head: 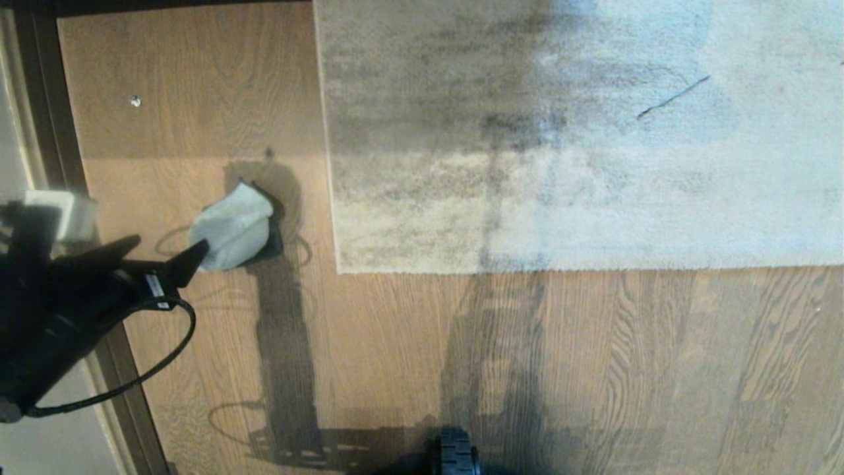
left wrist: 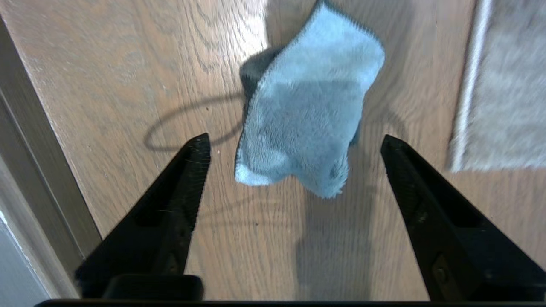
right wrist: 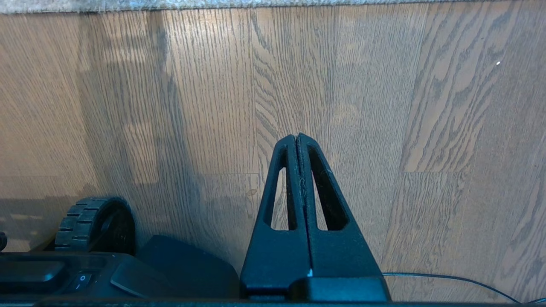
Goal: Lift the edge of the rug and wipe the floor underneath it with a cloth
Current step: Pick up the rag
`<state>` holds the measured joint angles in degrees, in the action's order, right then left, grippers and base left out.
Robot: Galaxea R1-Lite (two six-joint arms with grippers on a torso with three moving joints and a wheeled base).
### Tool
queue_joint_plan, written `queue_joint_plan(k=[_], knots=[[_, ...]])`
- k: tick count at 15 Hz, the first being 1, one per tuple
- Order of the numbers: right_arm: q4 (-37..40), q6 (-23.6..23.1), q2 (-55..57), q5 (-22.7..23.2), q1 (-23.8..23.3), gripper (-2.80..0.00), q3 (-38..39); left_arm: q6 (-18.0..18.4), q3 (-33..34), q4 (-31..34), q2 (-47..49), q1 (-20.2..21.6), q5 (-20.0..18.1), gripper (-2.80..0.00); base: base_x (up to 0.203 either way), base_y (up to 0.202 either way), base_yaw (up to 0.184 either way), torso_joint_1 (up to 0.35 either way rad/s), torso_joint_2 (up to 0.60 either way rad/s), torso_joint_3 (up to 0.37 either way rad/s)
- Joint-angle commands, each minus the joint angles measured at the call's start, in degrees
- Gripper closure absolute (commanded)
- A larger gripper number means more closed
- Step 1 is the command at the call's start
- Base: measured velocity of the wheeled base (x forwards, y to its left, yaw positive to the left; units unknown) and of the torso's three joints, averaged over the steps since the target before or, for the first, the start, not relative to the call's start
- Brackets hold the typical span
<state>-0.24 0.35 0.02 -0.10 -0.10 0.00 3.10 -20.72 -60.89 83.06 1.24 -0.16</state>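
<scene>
The cloth [head: 234,227], pale with a dark underside showing, lies bunched on the wood floor [head: 395,343] left of the rug. My left gripper [head: 168,245] hovers at its near side, open, fingers spread wide and empty. In the left wrist view the cloth [left wrist: 307,111] sits just ahead of the left gripper [left wrist: 295,138], apart from both fingers. The rug edge [head: 330,132] and its square corner [head: 338,269] lie flat; the rug [left wrist: 503,85] shows beside the cloth. My right gripper [right wrist: 298,136] is shut and empty above bare floor.
A dark skirting strip [head: 46,99] runs along the left side. A small white speck [head: 135,101] lies on the planks beyond the cloth. The base wheel [head: 455,455] shows at the near edge, and a black cable [head: 165,356] loops from the left arm.
</scene>
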Motion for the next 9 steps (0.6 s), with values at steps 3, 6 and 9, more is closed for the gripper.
queue_joint_plan(k=[3,6,9], knots=[[-0.03,0.0,-0.02,0.01,0.01,0.0,0.0,0.76,0.27,-0.45,2.73,-1.01,-0.02,-2.8,0.0,0.0,0.0,0.0,0.0,0.0],[-0.03,0.0,-0.02,0.01,0.01,0.0,0.0,0.84,-0.31,-1.85,5.19,-2.75,0.23,-2.8,0.0,0.0,0.0,0.0,0.0,0.0],[-0.03,0.0,-0.02,0.01,0.01,0.0,0.0,1.8,-0.48,-6.72,8.87,-3.11,0.42,-2.8,0.0,0.0,0.0,0.0,0.0,0.0]])
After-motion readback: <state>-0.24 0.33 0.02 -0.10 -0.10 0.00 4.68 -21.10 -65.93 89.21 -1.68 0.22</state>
